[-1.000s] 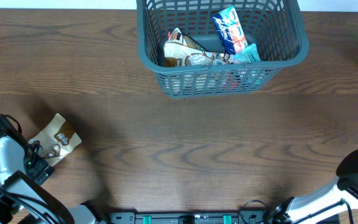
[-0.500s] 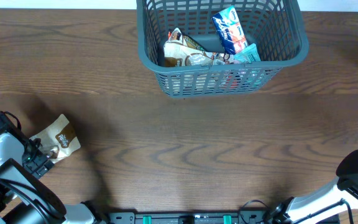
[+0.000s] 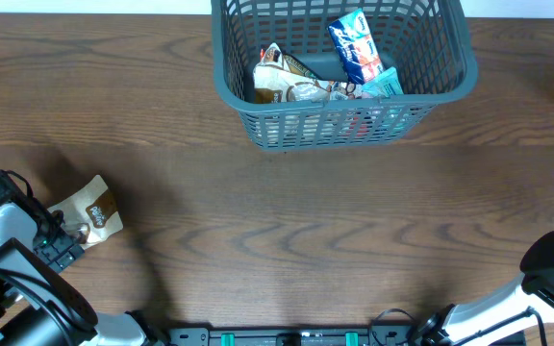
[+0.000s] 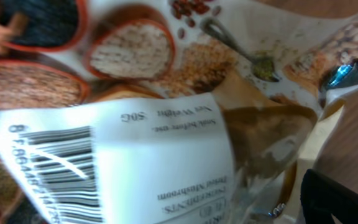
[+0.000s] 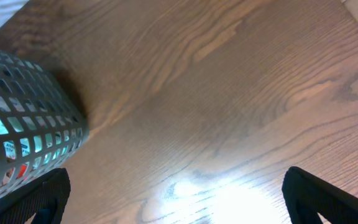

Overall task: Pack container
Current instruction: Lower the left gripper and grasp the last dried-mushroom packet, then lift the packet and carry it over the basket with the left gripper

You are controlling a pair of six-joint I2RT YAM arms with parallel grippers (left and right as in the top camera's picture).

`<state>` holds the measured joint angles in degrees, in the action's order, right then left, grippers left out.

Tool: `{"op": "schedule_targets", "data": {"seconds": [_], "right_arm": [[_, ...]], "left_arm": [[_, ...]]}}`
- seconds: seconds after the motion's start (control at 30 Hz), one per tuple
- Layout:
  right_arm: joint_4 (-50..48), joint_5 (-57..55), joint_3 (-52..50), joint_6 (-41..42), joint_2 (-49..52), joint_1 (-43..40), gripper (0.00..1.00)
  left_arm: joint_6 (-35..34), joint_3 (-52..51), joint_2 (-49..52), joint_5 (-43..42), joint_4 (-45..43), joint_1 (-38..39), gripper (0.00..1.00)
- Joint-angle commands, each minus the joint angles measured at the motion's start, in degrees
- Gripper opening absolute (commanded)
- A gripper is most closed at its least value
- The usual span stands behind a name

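The left claw (image 3: 63, 231), at the lower left of the overhead view, is open around the lower-left end of a snack packet (image 3: 91, 209). The packet is glossy, crinkled film printed with bowls of grain and a spoon, and it carries a white barcode label. It fills the left wrist view, with one black finger (image 4: 337, 199) in the lower right corner.

The right claw (image 5: 179, 211) is spread wide and holds nothing. Its black fingertips sit at the two lower corners of the right wrist view, over the bench (image 3: 306, 221), which is dark brown wood with visible grain.

The container (image 3: 325, 125) stands at the upper centre of the overhead view, well apart from both claws. It is grey plastic, rectangular with rounded corners, slotted lattice walls and a thick rim. Inside lie a blue-and-white packet (image 3: 357, 46), a teal packet (image 3: 385, 85) and brown-and-white packets (image 3: 282, 77).
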<state>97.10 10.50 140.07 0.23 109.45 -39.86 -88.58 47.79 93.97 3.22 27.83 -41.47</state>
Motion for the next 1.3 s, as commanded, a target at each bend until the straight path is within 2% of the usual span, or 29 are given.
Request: {"op": "schedule_targets", "data": {"seconds": [0.0,0.13,0.2,0.3,0.33,0.4,0.5,0.6,0.7,0.83,1.03,1.17,1.27], "right_arm": [[0.2,0.5,-0.2,-0.1,0.2,-0.2,0.99],[0.2,0.5,-0.2,-0.1,0.2,-0.2,0.99],[0.2,0.5,-0.2,-0.1,0.2,-0.2,0.99],[0.2,0.5,-0.2,-0.1,0.2,-0.2,0.99],[0.2,0.5,-0.2,-0.1,0.2,-0.2,0.99],[0.2,0.5,-0.2,-0.1,0.2,-0.2,0.99],[0.2,0.5,-0.2,-0.1,0.2,-0.2,0.99],[0.2,0.5,-0.2,-0.1,0.2,-0.2,0.99],[0.2,0.5,-0.2,-0.1,0.2,-0.2,0.99],[0.2,1.1,-0.2,0.0,0.2,-0.2,0.99],[0.2,4.5,-0.2,0.0,0.2,-0.2,0.99],[0.2,5.0,-0.2,0.0,0.2,-0.2,0.99],[0.2,5.0,-0.2,0.0,0.2,-0.2,0.99]], "left_arm": [[0.9,-0.7,3.6,-1.3,-0.1,-0.2,0.99],[1.4,-0.7,4.5,-1.2,-0.2,-0.2,0.97],[1.3,-0.7,4.5,-1.2,-0.3,-0.2,0.82],[1.3,-0.7,4.5,-1.2,-0.3,-0.2,0.42],[1.3,-0.7,4.5,-1.2,-0.3,-0.2,0.33],[1.3,-0.7,4.5,-1.3,-0.3,-0.2,0.06],[1.4,-0.7,4.5,-1.3,-0.3,-0.2,0.06],[4.7,-0.7,4.4,-1.4,-0.3,-0.2,0.06],[10.6,-0.6,4.0,-3.5,-1.4,-0.2,0.06],[20.2,-0.4,1.3,-10.3,-5.1,-0.2,0.06],[30.0,-0.3,-9.6,-15.2,-9.7,2.4,0.06],[36.3,-0.3,-19.9,-22.1,-17.7,6.1,0.06],[37.8,-0.3,-27.1,-29.4,-29.1,9.5,0.05]]}}
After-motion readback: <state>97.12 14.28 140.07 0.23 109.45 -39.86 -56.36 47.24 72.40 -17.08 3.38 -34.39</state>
